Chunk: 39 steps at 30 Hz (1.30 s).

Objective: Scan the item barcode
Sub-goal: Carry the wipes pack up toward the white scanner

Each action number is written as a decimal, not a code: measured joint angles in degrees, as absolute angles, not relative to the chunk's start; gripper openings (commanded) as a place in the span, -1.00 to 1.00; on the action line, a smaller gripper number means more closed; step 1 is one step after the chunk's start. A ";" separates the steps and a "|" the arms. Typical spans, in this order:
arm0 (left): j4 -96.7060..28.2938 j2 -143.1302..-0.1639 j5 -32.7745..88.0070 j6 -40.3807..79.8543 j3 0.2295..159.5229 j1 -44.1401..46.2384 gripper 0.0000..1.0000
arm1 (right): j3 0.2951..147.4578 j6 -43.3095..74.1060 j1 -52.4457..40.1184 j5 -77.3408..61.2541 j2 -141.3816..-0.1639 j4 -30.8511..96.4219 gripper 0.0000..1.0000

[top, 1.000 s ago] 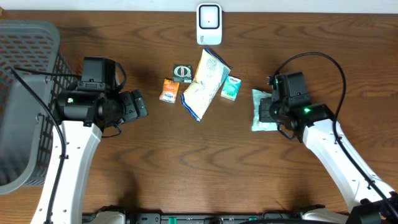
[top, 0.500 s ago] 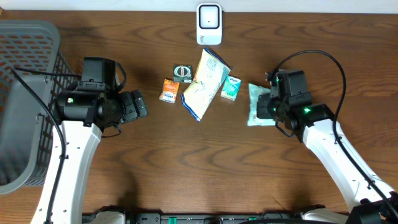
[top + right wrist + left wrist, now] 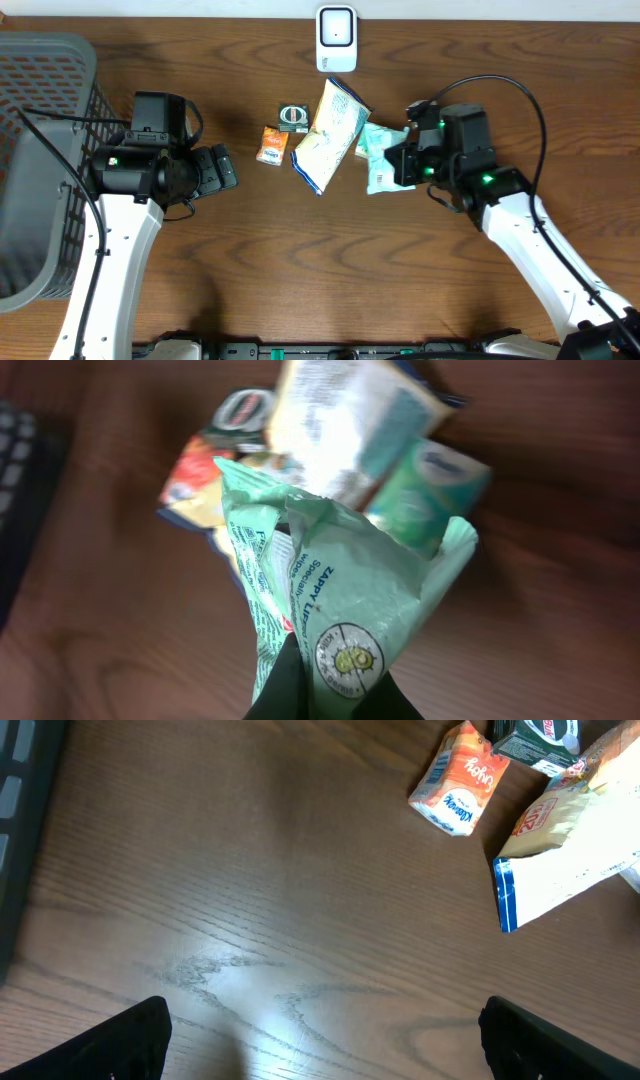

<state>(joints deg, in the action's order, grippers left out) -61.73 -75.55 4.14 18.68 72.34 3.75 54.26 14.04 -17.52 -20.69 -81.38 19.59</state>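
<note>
My right gripper (image 3: pixel 398 165) is shut on a pale green wipes packet (image 3: pixel 380 160), holding it crumpled above the table just right of the item pile; the same green packet (image 3: pixel 340 580) fills the right wrist view, pinched between the black fingers (image 3: pixel 285 685). The white barcode scanner (image 3: pixel 336 39) stands at the back edge, centre. My left gripper (image 3: pixel 225 168) is open and empty over bare wood, left of the pile; its fingertips (image 3: pixel 130 1035) show at the bottom corners of the left wrist view.
On the table lie a white-and-blue snack bag (image 3: pixel 328 135), an orange pack (image 3: pixel 271 146), a small dark box (image 3: pixel 293 117) and a teal tissue pack (image 3: pixel 370 135). A grey mesh basket (image 3: pixel 40 160) stands at the far left.
My right arm has carried the green packet leftward and lifted it toward the pile, twisting it. The left arm has not moved.
</note>
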 measured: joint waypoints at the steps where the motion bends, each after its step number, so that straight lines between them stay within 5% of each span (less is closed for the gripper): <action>1: -61.73 -75.55 4.14 18.68 72.34 3.75 0.96 | 54.26 13.74 -18.31 -20.97 -81.38 18.90 -0.98; 12: -61.76 -75.55 4.16 18.68 72.34 3.75 0.96 | 55.42 12.38 -21.78 -18.59 -82.70 8.97 -0.99; 21: -61.71 -75.55 4.14 18.68 72.34 3.75 0.95 | 79.22 3.99 -21.71 -15.25 -100.53 28.88 -0.98; 29: -61.71 -75.55 4.16 18.68 72.34 3.75 0.95 | 104.71 -2.28 -21.61 -3.90 -115.87 42.28 -0.98; 39: -61.73 -75.55 4.16 18.68 72.34 3.75 0.95 | 110.96 -8.75 -21.58 21.98 -121.54 30.44 -0.98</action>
<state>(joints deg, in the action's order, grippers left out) -61.73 -75.55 4.16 18.68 72.34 3.75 110.96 -8.75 -21.58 21.98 -121.54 30.44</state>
